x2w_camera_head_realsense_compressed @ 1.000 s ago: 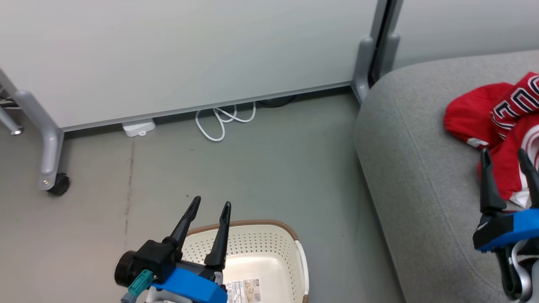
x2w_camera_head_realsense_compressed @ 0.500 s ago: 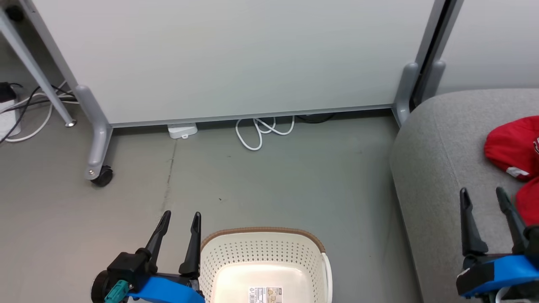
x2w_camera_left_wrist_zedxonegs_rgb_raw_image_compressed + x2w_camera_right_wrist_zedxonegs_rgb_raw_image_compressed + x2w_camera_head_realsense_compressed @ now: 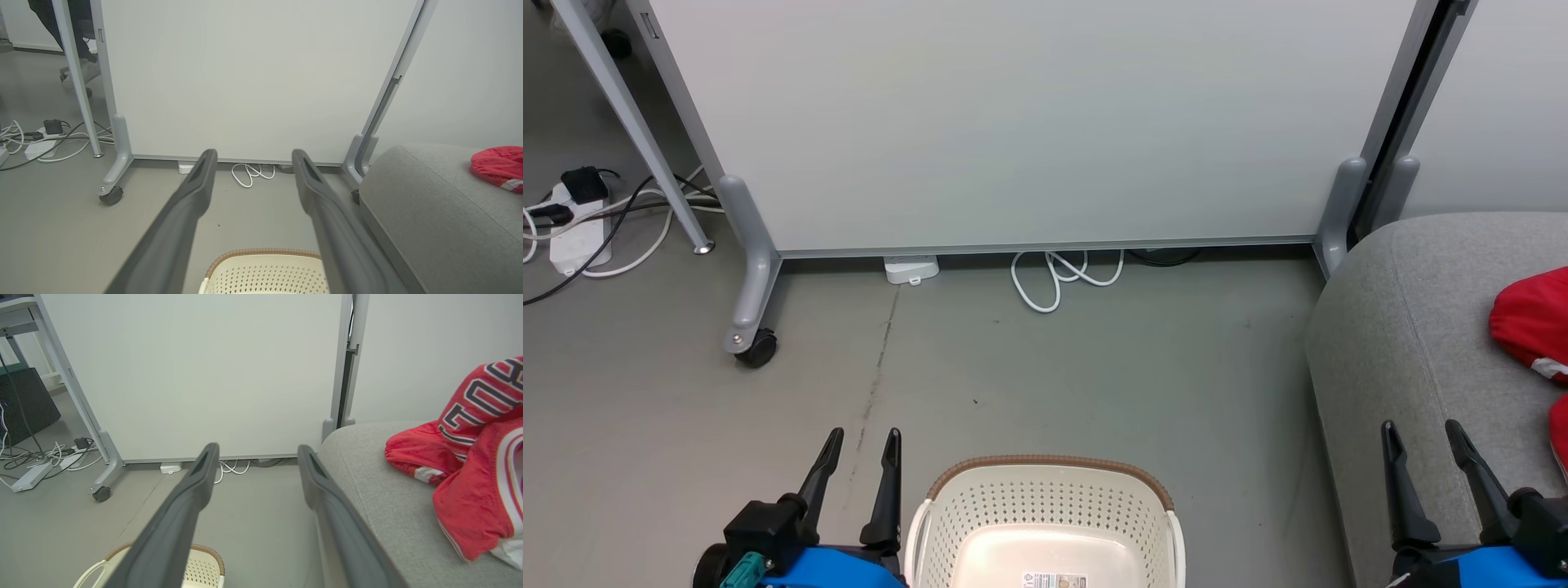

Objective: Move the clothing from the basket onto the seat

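**Q:** Where did the clothing [image 3: 470,457] lie, and how did the end effectors stand?

**A:** The red jerseys lay heaped on the seat [image 3: 1405,327], at 3 o'clock in the head view. The basket [image 3: 1049,469] stood at 6 o'clock. Its visible part held only a label, and its near part was cut off by the frame. The left end effector [image 3: 864,434], fingers apart and empty, hovered just beside the basket's rim at 7 o'clock. The right end effector [image 3: 1421,426], likewise apart and empty, hung over the seat's front edge at 4 o'clock.

**Q:** What could have gone wrong?

**A:** Two risks, as judged. A sideways swing of the right fingers might have snagged the loose cloth nearby and dragged it toward the seat's edge. A drop of the left arm might have struck the rim and shifted the light basket.

**Q:** What stood around?

**A:** A wheeled partition panel [image 3: 1029,122] stood at 12 o'clock, with a coiled white cable [image 3: 1058,278] at its foot. A power strip [image 3: 568,237] with leads lay at 10 o'clock. Bare floor separated basket and seat. The cables would likely have mattered only if the base rolled forward.
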